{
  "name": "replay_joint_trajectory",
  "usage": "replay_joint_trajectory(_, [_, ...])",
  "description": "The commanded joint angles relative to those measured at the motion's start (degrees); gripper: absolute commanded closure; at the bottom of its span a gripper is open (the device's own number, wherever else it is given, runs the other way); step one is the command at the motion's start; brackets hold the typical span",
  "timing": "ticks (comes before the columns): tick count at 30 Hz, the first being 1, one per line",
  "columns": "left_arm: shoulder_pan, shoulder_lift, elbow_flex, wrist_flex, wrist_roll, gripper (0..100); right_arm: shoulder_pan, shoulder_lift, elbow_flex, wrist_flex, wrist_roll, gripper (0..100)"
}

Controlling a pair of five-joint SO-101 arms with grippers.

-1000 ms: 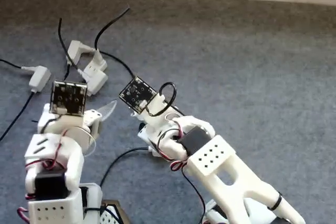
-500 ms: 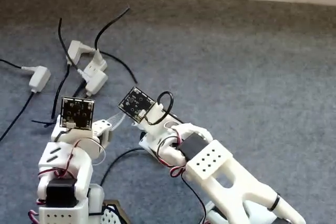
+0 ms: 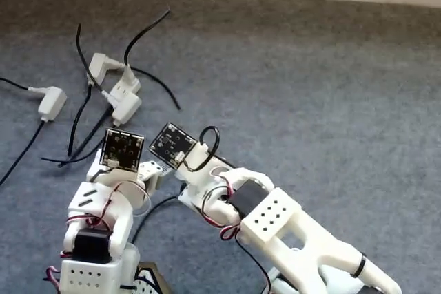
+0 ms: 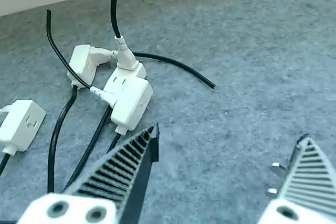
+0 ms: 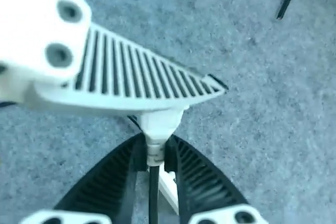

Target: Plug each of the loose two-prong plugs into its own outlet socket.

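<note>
The two-prong plug (image 5: pixel 157 122) is pinched by the right gripper (image 5: pixel 155 142), just beside the spread left gripper (image 4: pixel 228 135); it should be turned square (no tilt) to an outlet socket (image 4: pixel 20 124) before it is pressed in

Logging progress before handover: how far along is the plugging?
Done: three corded plugs look seated in the outlet cluster and one in the separate outlet, not certain. In hand: right claw shut on a loose plug, left claw open beside it. Left: that plug goes in; the separate outlet still shows empty slots.
</note>
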State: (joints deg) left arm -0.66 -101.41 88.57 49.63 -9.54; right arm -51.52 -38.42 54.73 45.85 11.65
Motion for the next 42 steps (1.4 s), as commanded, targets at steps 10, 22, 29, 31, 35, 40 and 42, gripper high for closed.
replay_joint_trajectory(10, [0.7, 0.1, 1.6, -0.8, -2.1, 63, 4.5, -9.9, -21.6, 19.2, 0.1, 99.2])
replay_joint_trajectory(22, [-1.1, -0.3, 2.4, -1.0, -2.0, 63, 5.8, 1.5, -24.5, 19.3, 0.1, 99.2])
replay_joint_trajectory(29, [-5.1, -0.4, 1.5, -1.3, 0.7, 64, 5.9, 2.0, -16.5, 22.1, 1.5, 99.2])
replay_joint_trajectory(31, [-8.2, -0.3, 0.7, -2.5, 2.6, 66, 1.7, 1.7, -10.7, 22.2, 1.9, 99.2])
replay_joint_trajectory(35, [-9.4, -0.1, 0.7, -3.0, 2.9, 67, -9.6, 1.7, -1.6, 22.0, 9.3, 99.2])
replay_joint_trajectory(40, [-9.6, -0.2, 0.8, -3.0, 3.0, 67, -18.8, 2.3, 3.2, 15.4, 10.2, 99.2])
replay_joint_trajectory(42, [-9.6, -0.2, 0.8, -3.0, 3.0, 67, -19.1, 2.4, 4.4, 13.0, 10.2, 99.2])
